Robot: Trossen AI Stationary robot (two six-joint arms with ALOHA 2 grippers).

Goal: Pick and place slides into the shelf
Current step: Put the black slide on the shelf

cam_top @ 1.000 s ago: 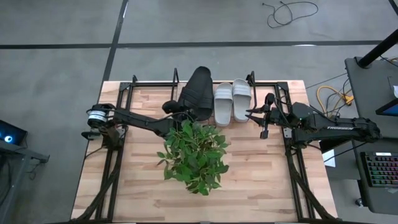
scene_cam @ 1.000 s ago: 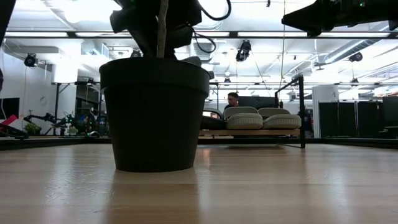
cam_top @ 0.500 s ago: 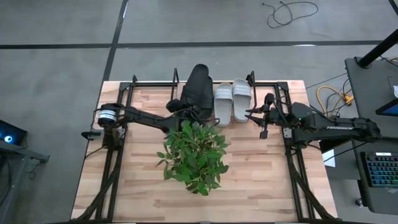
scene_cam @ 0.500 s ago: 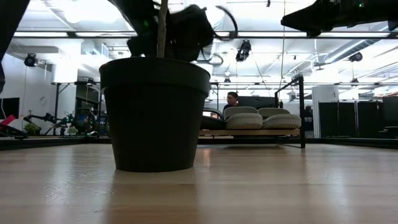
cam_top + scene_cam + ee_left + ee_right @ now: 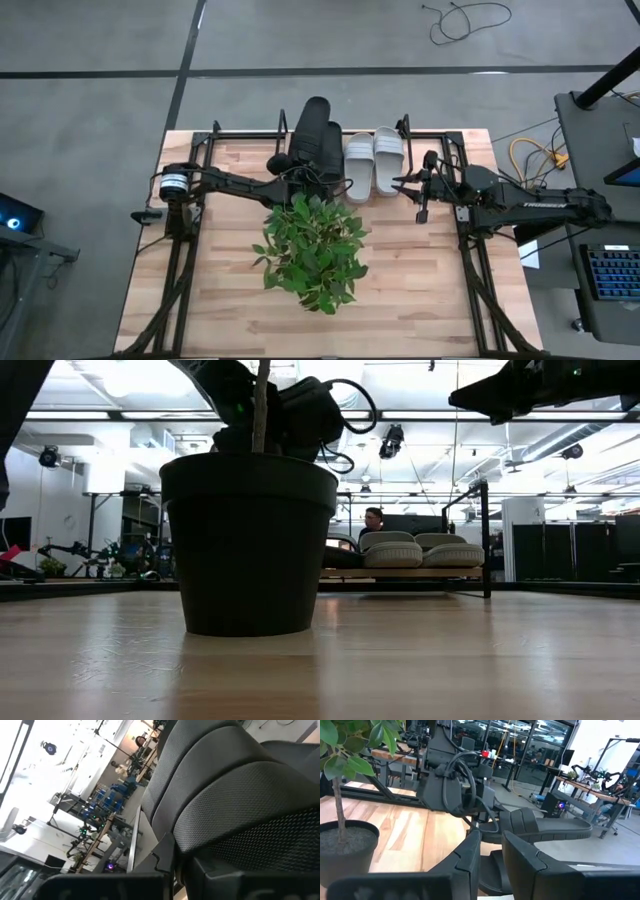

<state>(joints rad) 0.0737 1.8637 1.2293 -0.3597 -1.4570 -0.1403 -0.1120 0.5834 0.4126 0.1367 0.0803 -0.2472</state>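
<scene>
Slides fill the middle of the table's far edge: two light grey slides point(image 5: 374, 161) lie flat on the shelf point(image 5: 405, 128), side by side, long axis toward the far edge, and just beside them two black slides point(image 5: 317, 146) run the same way. The left gripper point(image 5: 296, 172) pinches one black slide at its near end, close against the plant point(image 5: 312, 250), so little room is open there. The right gripper point(image 5: 409, 187) hovers near the grey pair with fingers a little apart, and the table's right side is free.
</scene>
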